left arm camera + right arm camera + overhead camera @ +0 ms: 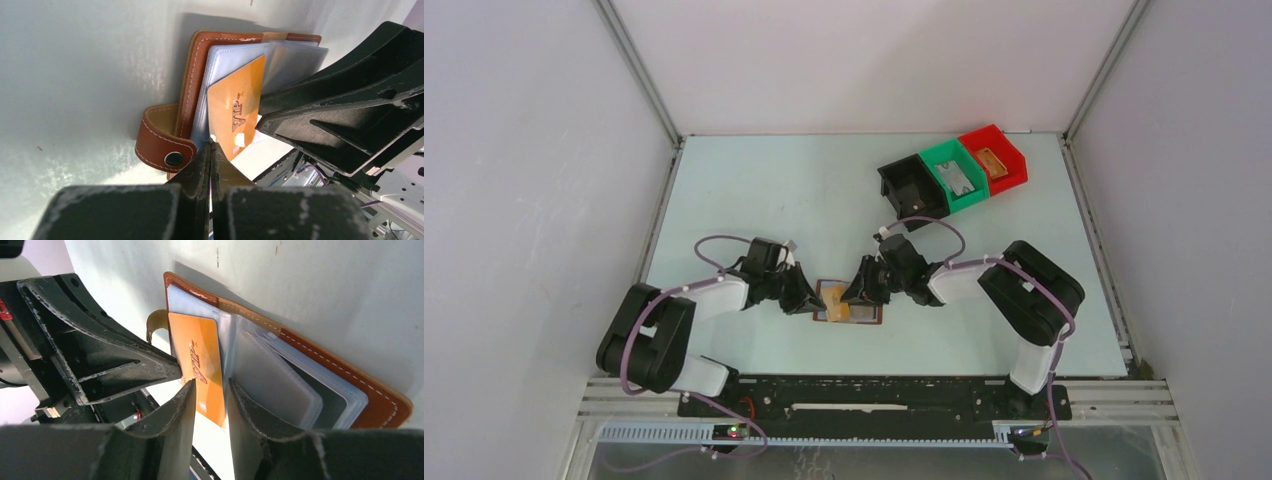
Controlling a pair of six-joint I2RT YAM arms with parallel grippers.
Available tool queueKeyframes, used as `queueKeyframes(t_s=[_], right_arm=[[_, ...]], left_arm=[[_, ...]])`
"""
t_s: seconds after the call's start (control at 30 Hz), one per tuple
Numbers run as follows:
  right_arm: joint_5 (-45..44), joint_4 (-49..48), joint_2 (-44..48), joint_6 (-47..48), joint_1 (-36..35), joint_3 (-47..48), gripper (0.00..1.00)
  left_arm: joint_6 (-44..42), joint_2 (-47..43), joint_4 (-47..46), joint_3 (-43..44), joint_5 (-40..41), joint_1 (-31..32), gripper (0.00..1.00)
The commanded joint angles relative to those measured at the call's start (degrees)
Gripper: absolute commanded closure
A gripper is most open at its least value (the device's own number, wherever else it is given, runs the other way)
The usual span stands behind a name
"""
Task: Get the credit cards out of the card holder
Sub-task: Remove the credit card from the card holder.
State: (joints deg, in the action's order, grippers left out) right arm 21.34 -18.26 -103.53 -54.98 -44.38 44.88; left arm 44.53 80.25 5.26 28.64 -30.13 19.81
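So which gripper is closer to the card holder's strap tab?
Left. The left gripper, shut, sits right beside the strap tab; the right gripper, open, straddles the orange VIP card, farther from it.

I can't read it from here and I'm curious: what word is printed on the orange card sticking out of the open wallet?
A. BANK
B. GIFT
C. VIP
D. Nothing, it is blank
C: the orange credit card poking out of the open brown leather card holder has VIP printed on its face, readable in both wrist views.
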Motion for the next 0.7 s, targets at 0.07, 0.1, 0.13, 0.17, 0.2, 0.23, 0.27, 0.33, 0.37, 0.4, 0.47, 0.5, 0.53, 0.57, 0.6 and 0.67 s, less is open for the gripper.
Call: queueKeyframes(t_s=[0.07,0.1,0.13,0.17,0.2,0.23,0.27,0.33,0.37,0.4,0.47,0.5,0.53,0.57,0.6,0.67], right_arm=[[-0.18,0.24,-2.61,-0.83,0.0,1.17,0.61],[0.17,-0.09,-2.85,-1.02,0.06,1.15,0.61],[0.62,-0.49,-2.97,-1.47,0.08,1.12,0.61],[0.85,-0.96,-2.99,-1.78,0.06,1.09,0.62],[1.43,-1.74,-3.0,-2.08,0.15,0.96,0.62],[1.98,-2.63,-2.93,-2.56,0.21,0.79,0.63],[2.36,-3.26,-2.85,-2.89,0.25,0.7,0.66],[2.98,-4.4,-2.35,-3.04,0.35,0.56,0.73],[3.41,-4.9,-2.04,-2.95,0.34,0.56,0.77],[4.03,-5.45,-1.85,-2.94,0.32,0.56,0.81],[5.7,-6.76,-1.69,-3.02,0.35,0.56,0.85],[6.5,-7.28,-1.68,-3.03,0.36,0.56,0.85],[7.31,-7.9,-1.75,-2.83,0.27,0.56,0.86],[8.13,-8.34,-1.87,-2.71,0.2,0.62,0.85],[8.73,-8.6,-2.06,-2.54,0.22,0.76,0.84],[9.26,-8.76,-2.36,-2.13,-0.04,1.02,0.81]], left_arm=[[-1.47,2.39,-0.88,3.09,0.82,-0.48,1.0],[-1.47,2.7,-1.0,3.09,0.9,-0.5,1.0],[-1.47,2.98,-1.06,3.09,0.99,-0.52,1.0],[-1.47,3.25,-1.1,3.09,0.99,-0.48,1.0],[-1.5,3.44,-1.26,3.04,0.94,-0.49,1.0],[-1.47,3.57,-1.31,2.96,0.95,-0.53,1.0],[-1.47,3.6,-1.39,2.92,0.95,-0.48,1.0],[-1.51,3.56,-1.49,2.83,0.78,-0.5,1.0],[-1.55,3.45,-1.5,2.82,0.85,-0.52,1.0],[-1.55,3.36,-1.43,2.82,0.84,-0.48,1.0],[-1.47,3.19,-1.42,2.85,0.82,-0.48,1.0],[-1.47,3.05,-1.32,2.9,0.92,-0.48,1.0],[-1.47,2.88,-1.36,2.99,1.13,-0.48,1.0],[-1.47,2.77,-1.22,3.11,1.3,-0.5,1.0],[-1.54,2.61,-1.03,3.27,1.49,-0.49,1.0],[-1.62,2.19,-0.51,3.57,2.01,-0.5,1.0]])
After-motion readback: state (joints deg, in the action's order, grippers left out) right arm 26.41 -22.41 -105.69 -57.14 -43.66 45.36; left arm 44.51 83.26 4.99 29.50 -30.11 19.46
